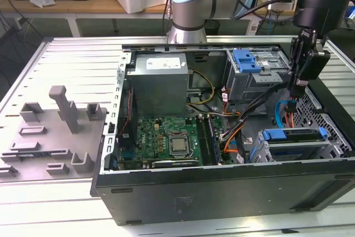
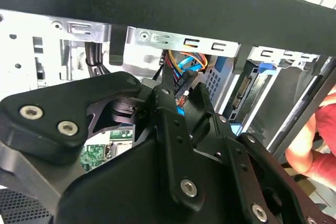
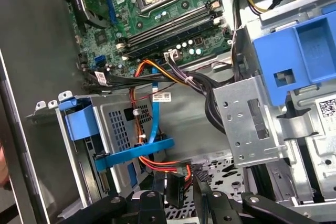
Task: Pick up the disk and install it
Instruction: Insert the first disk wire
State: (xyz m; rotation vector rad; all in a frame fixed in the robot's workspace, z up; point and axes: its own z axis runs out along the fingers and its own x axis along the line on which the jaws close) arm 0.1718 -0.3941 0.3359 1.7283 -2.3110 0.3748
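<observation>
The disk [image 1: 293,141], silver with a blue carrier rail, sits in the metal cage at the front right corner of the open computer case [image 1: 222,192]. Its blue carrier [image 3: 81,120] also shows in the first wrist view, seated in that cage. My gripper [image 1: 297,89] hangs fingers-down a little above and behind the cage, apart from the disk. In both wrist views the black fingers [image 3: 203,195] stand slightly apart. A black cable connector [image 3: 176,188] and a blue cable [image 2: 184,65] show in the gap of the gripper [image 2: 182,103]; the connector is held.
A second drive bay with a blue latch [image 1: 247,59] stands behind the gripper, with the motherboard [image 1: 166,140] and power supply [image 1: 158,81] toward the exterior view's left. Orange and black cables [image 3: 157,77] cross the case floor. A person's hand [image 2: 315,148] is near the case. A grey fixture [image 1: 55,131] lies outside.
</observation>
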